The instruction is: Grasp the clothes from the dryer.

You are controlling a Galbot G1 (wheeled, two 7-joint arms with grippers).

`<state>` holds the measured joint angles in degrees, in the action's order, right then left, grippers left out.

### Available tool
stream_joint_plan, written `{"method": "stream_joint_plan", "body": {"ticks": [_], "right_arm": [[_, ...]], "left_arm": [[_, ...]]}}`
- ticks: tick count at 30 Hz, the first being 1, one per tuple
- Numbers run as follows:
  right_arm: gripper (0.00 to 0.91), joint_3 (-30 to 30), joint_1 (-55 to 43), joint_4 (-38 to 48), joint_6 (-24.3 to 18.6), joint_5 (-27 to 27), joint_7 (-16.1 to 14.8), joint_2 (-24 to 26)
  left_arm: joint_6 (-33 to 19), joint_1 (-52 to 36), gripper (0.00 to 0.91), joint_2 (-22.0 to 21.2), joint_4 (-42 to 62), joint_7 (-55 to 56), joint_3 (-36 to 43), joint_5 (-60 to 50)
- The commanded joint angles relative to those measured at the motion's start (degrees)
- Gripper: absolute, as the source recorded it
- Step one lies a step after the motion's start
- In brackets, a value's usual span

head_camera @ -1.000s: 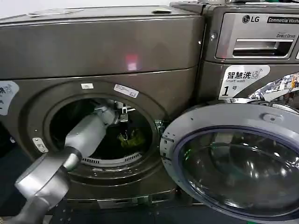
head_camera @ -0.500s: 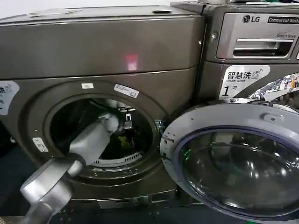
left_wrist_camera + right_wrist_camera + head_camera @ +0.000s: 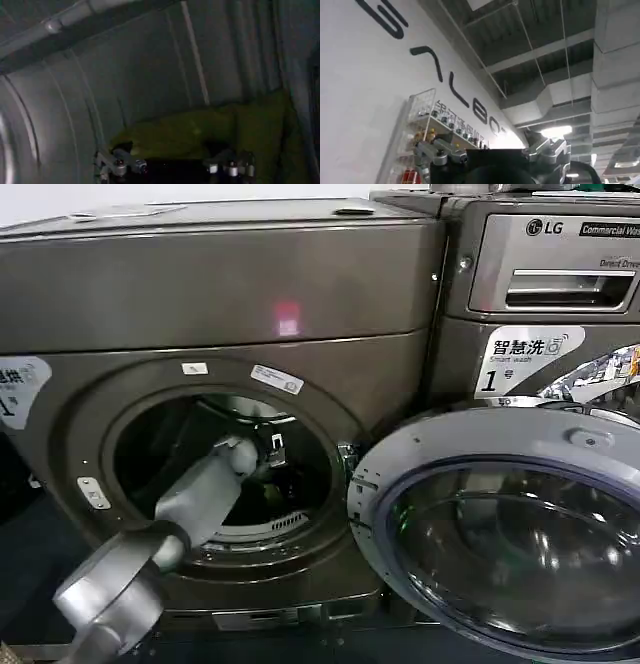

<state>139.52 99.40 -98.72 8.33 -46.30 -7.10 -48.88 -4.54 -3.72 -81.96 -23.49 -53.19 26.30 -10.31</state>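
Two bronze-grey machines stand side by side before us. Our dryer (image 3: 220, 294) is the one with the plain flat top, and its round door (image 3: 500, 524) hangs swung open toward our right, in front of the LG machine (image 3: 540, 274) with the detergent drawer.

Our left arm reaches through the porthole into the drum. In the head view the left gripper (image 3: 277, 452) sits deep inside, past the middle of the opening, dark against the drum's back.

In the left wrist view the clothes (image 3: 210, 135) show as a yellow-green piece lying on the curved drum wall (image 3: 140, 75), directly ahead of the left gripper (image 3: 175, 165). The two fingertips (image 3: 117, 164) stand well apart, with the near edge of the fabric at or just above the gap between them. We cannot tell whether the tips touch the cloth. Nothing is clamped.

Our right gripper (image 3: 492, 160) points up at a ceiling and a white wall with dark lettering, away from the dryer. Its fingers are spread apart and hold nothing.
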Motion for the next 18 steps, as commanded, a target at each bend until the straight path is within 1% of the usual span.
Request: {"method": "stream_joint_plan", "body": {"ticks": [1, 2, 3, 5, 7, 14, 15, 16, 18], "right_arm": [[0.907, -0.05, -0.03, -0.03, -0.03, 0.04, 0.08, 0.05], [0.907, -0.03, 0.01, -0.06, -0.02, 0.04, 0.07, 0.03], [0.907, -0.01, 0.03, -0.06, -0.04, 0.03, 0.08, 0.01], [0.907, 0.11, 0.07, 0.02, -0.05, 0.02, 0.1, 0.0], [0.907, 0.19, 0.1, 0.11, -0.08, 0.03, 0.1, -0.05], [0.907, 0.65, 0.44, 0.3, -0.13, -0.02, 0.11, -0.15], [0.907, 0.66, 0.45, 0.27, -0.13, -0.02, 0.1, -0.15], [0.907, 0.67, 0.46, 0.24, -0.13, -0.01, 0.12, -0.13], [0.907, 0.64, 0.48, 0.18, -0.13, -0.02, 0.13, -0.09]], "left_arm": [[0.59, 1.14, 0.182, -0.09, 0.39, -1.09, -1.66, 0.73], [0.59, 1.13, 0.159, -0.04, 0.35, -1.22, -1.78, 0.95], [0.56, 1.02, 0.114, 0.03, 0.36, -1.23, -1.82, 1.19], [0.49, 0.79, 0.068, 0.05, 0.44, -1.26, -1.83, 1.64], [0.19, 0.56, 0.046, 0.01, 0.46, -1.27, -1.75, 2.19], [0.02, 0.45, 0.046, 0.09, -0.05, -1.47, -1.64, 2.49], [0.0, 0.45, 0.034, 0.16, -0.08, -1.49, -1.64, 2.53], [-0.02, 0.46, 0.046, 0.22, -0.12, -1.49, -1.65, 2.58], [-0.02, 0.47, 0.034, 0.34, -0.24, -1.54, -1.67, 2.74]]}}
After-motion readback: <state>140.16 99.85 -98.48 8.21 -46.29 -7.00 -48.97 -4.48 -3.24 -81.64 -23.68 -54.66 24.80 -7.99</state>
